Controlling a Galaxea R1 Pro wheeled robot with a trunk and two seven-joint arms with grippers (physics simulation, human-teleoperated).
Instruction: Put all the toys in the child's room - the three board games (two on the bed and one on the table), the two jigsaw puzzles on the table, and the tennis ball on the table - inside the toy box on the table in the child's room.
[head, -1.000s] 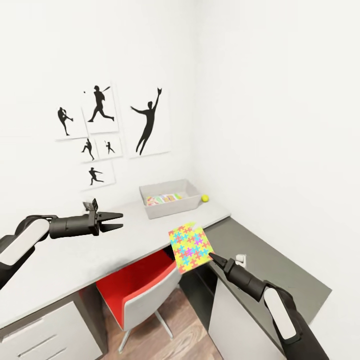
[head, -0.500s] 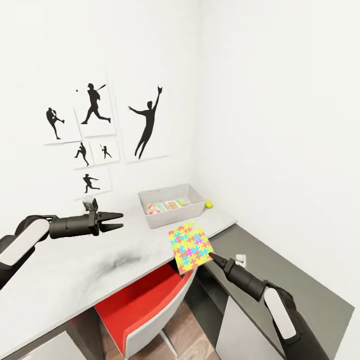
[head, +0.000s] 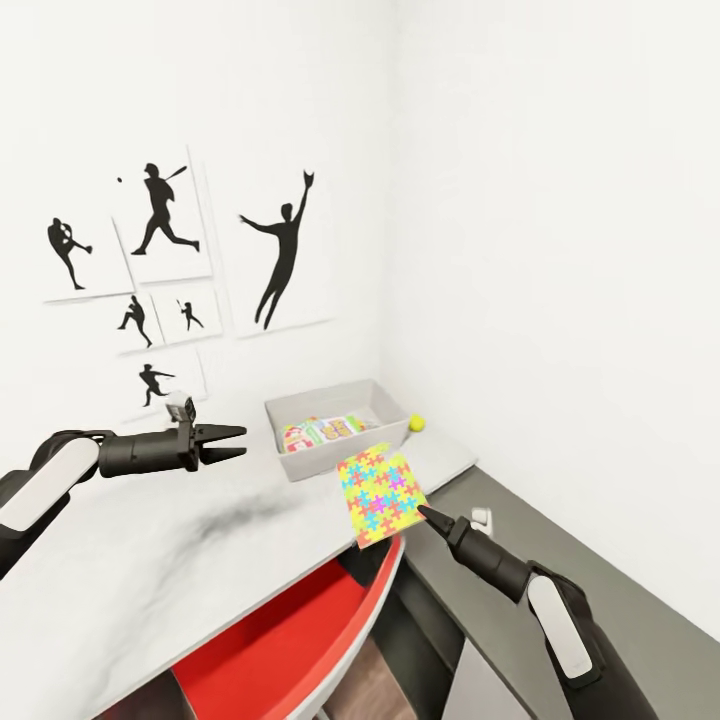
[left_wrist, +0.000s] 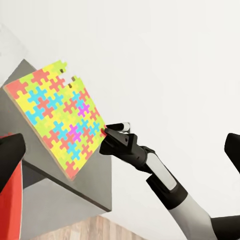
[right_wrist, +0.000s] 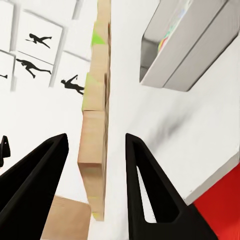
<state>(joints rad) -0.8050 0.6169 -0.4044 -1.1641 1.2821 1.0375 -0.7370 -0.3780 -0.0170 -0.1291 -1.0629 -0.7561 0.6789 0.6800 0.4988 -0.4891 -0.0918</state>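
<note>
Right gripper (head: 420, 510) pinched only one corner of the jigsaw puzzle (head: 380, 493), held at centre frame just short of the toy box (head: 335, 428); I judged it could swing loose. Left gripper (head: 238, 442) hovered open, empty, at left.

We see a thin flat jigsaw board (head: 380, 495) patterned with interlocking pink, yellow, green, blue and orange pieces. The shallow rectangular bin (head: 336, 459) is light grey, holding a box printed in yellow, green and red (head: 322, 432). Beside it sits a small yellow-green ball (head: 416, 423). Black baseball-player silhouettes (head: 280, 262) mark the white wall, and the swivel chair's seat (head: 290, 640) is red.
</note>
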